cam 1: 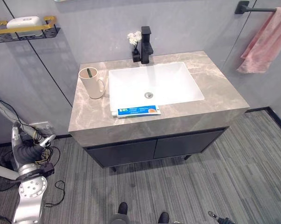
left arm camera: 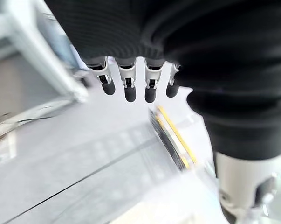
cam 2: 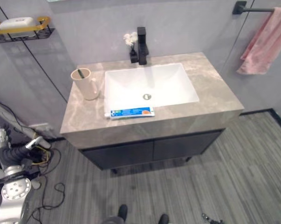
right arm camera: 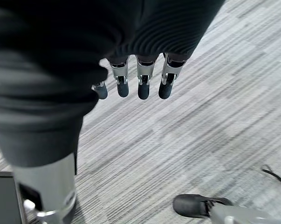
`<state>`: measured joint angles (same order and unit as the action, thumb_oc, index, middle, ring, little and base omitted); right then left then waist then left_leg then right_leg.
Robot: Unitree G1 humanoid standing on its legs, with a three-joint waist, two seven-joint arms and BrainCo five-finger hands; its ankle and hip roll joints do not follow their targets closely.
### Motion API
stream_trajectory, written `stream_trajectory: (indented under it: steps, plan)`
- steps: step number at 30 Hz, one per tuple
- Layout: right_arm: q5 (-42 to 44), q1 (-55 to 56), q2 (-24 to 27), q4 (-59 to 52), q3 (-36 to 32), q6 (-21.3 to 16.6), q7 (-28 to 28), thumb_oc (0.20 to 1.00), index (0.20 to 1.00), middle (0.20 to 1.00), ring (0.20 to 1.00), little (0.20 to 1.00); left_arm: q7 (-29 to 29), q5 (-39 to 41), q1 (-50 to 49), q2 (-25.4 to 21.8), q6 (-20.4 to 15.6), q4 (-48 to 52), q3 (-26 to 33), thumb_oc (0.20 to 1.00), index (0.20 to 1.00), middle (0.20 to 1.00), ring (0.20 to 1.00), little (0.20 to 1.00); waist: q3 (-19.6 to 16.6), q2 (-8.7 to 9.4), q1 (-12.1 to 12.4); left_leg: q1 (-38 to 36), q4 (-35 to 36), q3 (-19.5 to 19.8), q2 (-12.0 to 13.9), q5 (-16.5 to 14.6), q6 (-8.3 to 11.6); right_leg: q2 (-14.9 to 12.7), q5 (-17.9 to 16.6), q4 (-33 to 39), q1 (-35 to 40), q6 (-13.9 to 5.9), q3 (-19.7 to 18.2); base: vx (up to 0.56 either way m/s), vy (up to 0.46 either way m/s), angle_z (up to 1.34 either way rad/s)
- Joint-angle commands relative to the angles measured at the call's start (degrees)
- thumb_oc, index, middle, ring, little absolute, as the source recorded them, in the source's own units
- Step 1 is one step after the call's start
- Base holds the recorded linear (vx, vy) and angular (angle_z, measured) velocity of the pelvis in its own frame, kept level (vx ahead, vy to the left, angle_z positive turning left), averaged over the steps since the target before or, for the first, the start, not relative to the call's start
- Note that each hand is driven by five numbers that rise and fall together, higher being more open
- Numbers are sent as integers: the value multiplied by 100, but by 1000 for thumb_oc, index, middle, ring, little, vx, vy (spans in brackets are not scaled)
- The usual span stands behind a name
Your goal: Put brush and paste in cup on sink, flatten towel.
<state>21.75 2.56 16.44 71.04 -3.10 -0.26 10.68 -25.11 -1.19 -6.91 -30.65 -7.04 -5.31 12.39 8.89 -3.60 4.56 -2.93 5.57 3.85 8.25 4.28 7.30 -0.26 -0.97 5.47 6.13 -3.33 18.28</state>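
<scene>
A cream cup (cam 1: 91, 83) stands on the marble sink counter (cam 1: 215, 79) left of the white basin, with a dark toothbrush (cam 1: 89, 72) standing in it. A blue and white toothpaste tube (cam 1: 139, 111) lies flat on the counter's front edge, just before the basin. A pink towel (cam 1: 263, 43) hangs bunched from a black rail (cam 1: 252, 8) at the upper right. My left hand (cam 1: 18, 136) is raised at the left, a little above counter height, fingers (left arm camera: 130, 87) relaxed and holding nothing. My right hand (right arm camera: 142, 84) hangs open over the striped floor.
A black tap (cam 1: 146, 45) and a small vase of white flowers (cam 1: 135, 42) stand behind the basin (cam 1: 152, 84). A gold-edged wall shelf (cam 1: 23, 29) with a soap dish hangs at the upper left. Dark cabinet doors (cam 1: 154, 148) sit under the counter.
</scene>
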Motion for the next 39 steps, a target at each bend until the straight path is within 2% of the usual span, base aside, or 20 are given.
stream_trajectory:
  steps: [1,6,9,13,24,39]
  plan:
    - [-1,-277,-162,-4,270,-87,-138,1000,1000,1000,1000,1000,93,-637,224,-362,-6,-117,-92,1000,1000,1000,1000,1000,-57,326,-105,-75,-57,-171,122,-637,213,-589,445,-47,145,-615,-95,24,55,-18]
    - [-134,-264,-116,-13,341,-6,-292,1000,1000,1000,1000,1000,481,-1075,376,-734,25,-160,-544,1000,1000,1000,1000,1000,-132,334,-203,-248,-57,-446,111,-778,168,-671,374,-47,131,-685,-308,42,64,-35]
    - [-172,-237,-75,30,305,28,-332,1000,1000,1000,1000,1000,629,-1599,496,-1090,173,-158,-747,1000,1000,1000,1000,1000,-151,337,-254,-289,-57,-498,84,-813,146,-695,365,-47,145,-705,-349,32,44,-19]
    - [-315,-184,-53,113,326,109,-399,1000,1000,1000,1000,1000,757,-1885,595,-1245,200,-42,-840,1000,1000,1000,1000,1000,-160,332,-301,-318,-57,-542,51,-858,115,-744,348,-47,132,-744,-392,17,37,-4]
    - [-505,-105,-134,68,495,143,-541,1000,1000,1000,1000,1000,864,-1882,797,-1301,187,-77,-920,1000,1000,1000,1000,1000,-181,307,-420,-323,-57,-762,-33,-932,40,-856,259,-47,-39,-828,-612,8,34,-12]
    - [-361,-73,-191,-26,393,107,-511,1000,1000,1000,1000,1000,887,-1642,1191,-1330,201,-343,-1102,1000,1000,1000,1000,1000,-103,260,-643,-252,-57,-1117,-124,-980,-64,-973,85,-47,-410,-953,-1004,-11,25,-16]
